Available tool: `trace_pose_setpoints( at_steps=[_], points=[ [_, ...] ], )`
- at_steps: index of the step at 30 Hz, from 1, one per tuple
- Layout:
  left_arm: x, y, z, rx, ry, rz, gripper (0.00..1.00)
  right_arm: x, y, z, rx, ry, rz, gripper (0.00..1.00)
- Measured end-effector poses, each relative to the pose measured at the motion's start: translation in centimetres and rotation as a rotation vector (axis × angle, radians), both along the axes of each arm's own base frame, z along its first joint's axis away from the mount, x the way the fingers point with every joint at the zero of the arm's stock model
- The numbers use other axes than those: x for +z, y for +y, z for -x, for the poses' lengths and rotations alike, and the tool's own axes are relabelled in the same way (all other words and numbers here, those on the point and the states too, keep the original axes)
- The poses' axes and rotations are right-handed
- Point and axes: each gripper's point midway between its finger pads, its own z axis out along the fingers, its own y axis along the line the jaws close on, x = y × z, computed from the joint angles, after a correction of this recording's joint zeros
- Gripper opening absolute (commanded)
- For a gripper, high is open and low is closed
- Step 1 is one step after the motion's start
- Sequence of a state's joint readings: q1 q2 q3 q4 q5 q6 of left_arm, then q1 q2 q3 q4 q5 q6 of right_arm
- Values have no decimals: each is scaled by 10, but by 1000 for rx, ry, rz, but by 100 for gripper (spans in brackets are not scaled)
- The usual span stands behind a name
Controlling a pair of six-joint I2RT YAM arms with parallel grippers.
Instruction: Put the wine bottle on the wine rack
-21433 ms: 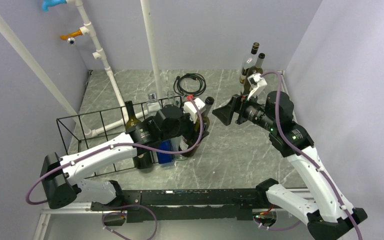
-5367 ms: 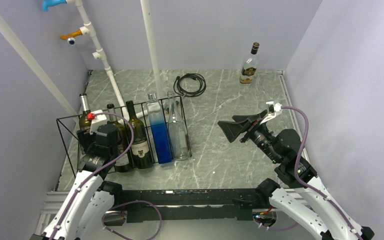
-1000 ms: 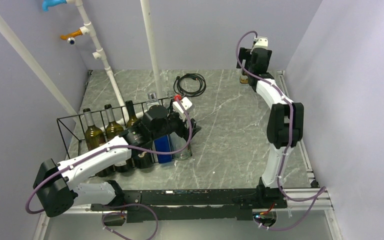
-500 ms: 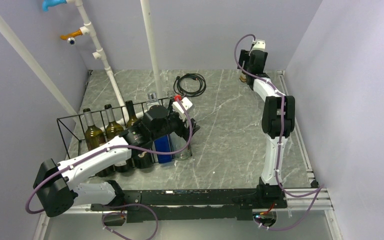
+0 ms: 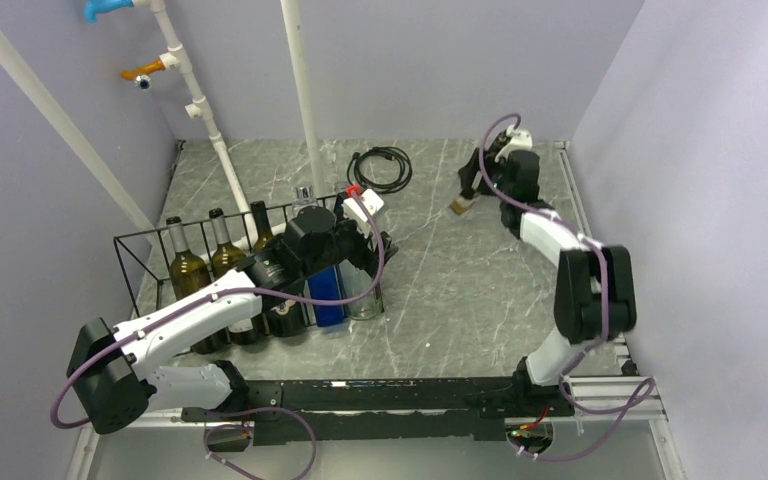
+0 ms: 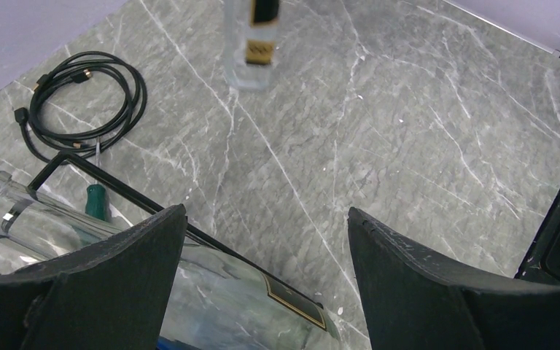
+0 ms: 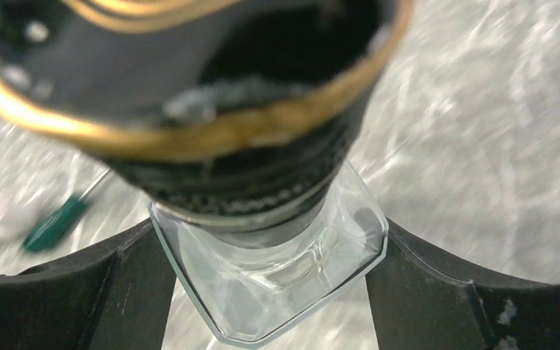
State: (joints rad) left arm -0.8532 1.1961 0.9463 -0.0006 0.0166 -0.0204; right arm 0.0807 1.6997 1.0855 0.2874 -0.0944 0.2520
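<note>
Looking from above, you have the right gripper (image 5: 472, 178) clamped on the clear square glass wine bottle with a black-and-gold cap (image 5: 459, 204). The bottle is tilted over the far right of the grey marble table (image 5: 480, 290), well apart from the long black wire wine rack (image 5: 145, 234) on the left. The left gripper (image 5: 380, 248) hovers at the rack's right end, above a row of bottles (image 5: 225, 262).

Your left wrist view shows its jaws apart and empty, the wine bottle (image 6: 251, 44) far ahead and a coiled black cable (image 6: 80, 95) to the left.

Your right wrist view shows the fingers (image 7: 65, 292) pressed against both sides of the bottle's glass shoulder.
</note>
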Motion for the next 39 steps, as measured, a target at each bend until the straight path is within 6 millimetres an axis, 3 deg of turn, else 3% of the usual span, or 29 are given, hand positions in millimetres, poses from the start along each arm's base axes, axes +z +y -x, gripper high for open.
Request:
trace_pose_setpoints(
  at_steps=[7,11,14,18,21,29,35,39],
  points=[
    [-2,1,-1,11,28,8,86,-4,72,133,232,111,-69,0],
    [-6,-6,5,-23,74,14,86,-1,65,190,249,183,-97,0],
    [-4,-11,13,-60,113,24,86,16,61,217,245,174,-139,0],
    [-1,-17,22,-96,146,46,88,41,68,241,270,134,-237,0],
    [-3,-23,32,-128,167,50,90,47,79,257,305,139,-320,0],
    [0,-42,59,-217,191,86,96,18,108,285,323,316,-495,0],
    [-4,-51,71,-194,159,53,99,18,126,283,282,375,-596,0],
    [-17,-56,75,-160,140,-3,99,21,147,287,287,405,-651,0]
  ],
)
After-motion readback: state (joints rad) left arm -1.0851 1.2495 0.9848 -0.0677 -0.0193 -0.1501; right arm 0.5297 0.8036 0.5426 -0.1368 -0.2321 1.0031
